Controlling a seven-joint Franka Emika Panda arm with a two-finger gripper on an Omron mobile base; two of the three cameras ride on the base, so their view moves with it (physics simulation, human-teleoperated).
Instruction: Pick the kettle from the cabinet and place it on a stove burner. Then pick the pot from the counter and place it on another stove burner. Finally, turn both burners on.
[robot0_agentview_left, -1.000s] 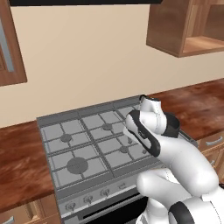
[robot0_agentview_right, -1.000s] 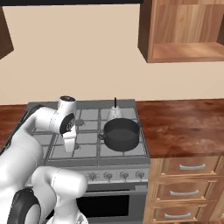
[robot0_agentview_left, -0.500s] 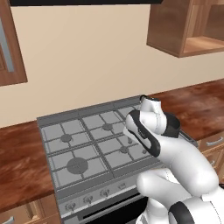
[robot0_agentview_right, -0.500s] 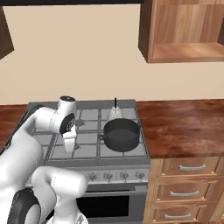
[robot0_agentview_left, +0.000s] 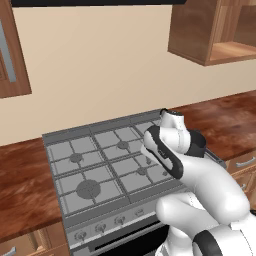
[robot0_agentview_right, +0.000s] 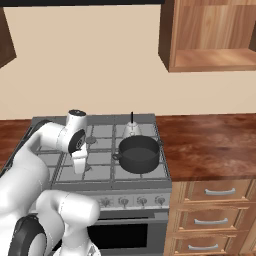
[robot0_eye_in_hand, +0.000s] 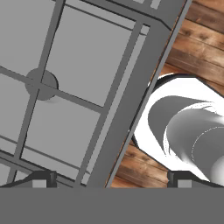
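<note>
The pot (robot0_agentview_right: 138, 154) sits on the stove's (robot0_agentview_right: 145, 175) front right burner, the kettle (robot0_agentview_right: 132, 129) just behind it on the back right one; counter (robot0_agentview_right: 210, 145) runs to the right (drawers (robot0_agentview_right: 215, 192) beneath), cabinet (robot0_agentview_right: 210, 37) above

We view the stove (robot0_agentview_left: 100, 165) (robot0_agentview_right: 105, 150) from the front, left and right; our hand camera looks close down on its grate (robot0_eye_in_hand: 65, 87).
</note>
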